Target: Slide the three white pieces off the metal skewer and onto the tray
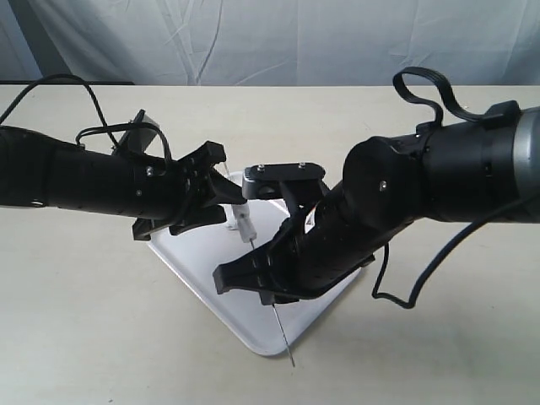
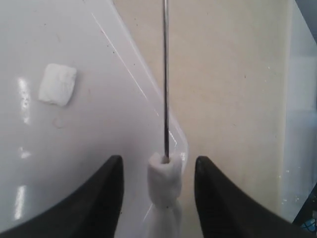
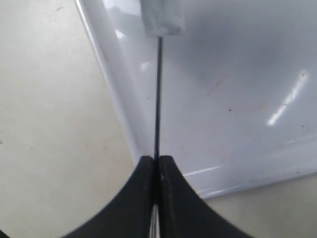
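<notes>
Gripping: right claw [image 3: 156, 161] pinched tight on the long, thin, silver-grey metal skewer [image 3: 158, 89]; left claw [image 2: 158, 161] spread wide, one finger either side of a threaded lump, touching nothing.
Pieces: small white spongy cubes, marshmallow-like; one [image 2: 58, 84] lies loose on the flat, glossy white plastic tray [image 2: 89, 148], two look threaded [image 2: 165, 176].
Position: in the exterior view, threaded lumps sit toward the tray's 12 o'clock; skewer tip pokes past the rim at 5 o'clock.
Risk: soft lumps may squash or cling rather than slide; the smooth rod could twist in the pinch; a lump freed near the rim may roll onto the beige tabletop [image 2: 233, 99].
</notes>
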`<state>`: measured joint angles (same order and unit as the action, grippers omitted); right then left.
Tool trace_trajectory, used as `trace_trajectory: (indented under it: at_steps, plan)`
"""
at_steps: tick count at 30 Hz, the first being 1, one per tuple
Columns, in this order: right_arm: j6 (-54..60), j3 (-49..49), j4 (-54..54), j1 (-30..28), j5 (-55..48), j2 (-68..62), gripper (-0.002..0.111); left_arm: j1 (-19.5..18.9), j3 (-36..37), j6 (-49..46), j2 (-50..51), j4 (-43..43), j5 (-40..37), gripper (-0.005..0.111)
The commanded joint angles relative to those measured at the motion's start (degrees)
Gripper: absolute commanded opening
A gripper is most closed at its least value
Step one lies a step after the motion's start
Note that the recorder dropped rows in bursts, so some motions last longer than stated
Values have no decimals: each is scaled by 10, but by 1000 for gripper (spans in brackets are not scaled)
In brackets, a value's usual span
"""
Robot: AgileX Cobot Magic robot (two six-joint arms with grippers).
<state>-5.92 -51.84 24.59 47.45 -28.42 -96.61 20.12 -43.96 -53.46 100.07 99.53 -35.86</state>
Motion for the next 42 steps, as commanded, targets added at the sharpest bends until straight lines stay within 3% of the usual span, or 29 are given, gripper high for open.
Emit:
trace_trajectory:
  at_steps: [1, 14, 16, 20, 29, 42]
  plan:
    - [46, 2, 41, 0, 15, 0, -1, 1, -2, -5, 1, 4, -7, 44]
    - [56, 2, 61, 0, 7, 0, -1, 17, -2, -7, 1, 4, -11, 44]
    - [56, 2, 61, 0, 5, 0, -1, 17, -2, -6, 1, 4, -11, 41]
    - [56, 2, 61, 0, 5, 0, -1, 17, -2, -20, 1, 4, -14, 22]
    - [56, 2, 61, 0, -35, 0, -1, 17, -2, -20, 1, 4, 15, 22]
    - [59, 2, 61, 0, -224, 0, -1, 17, -2, -20, 2, 4, 95, 22]
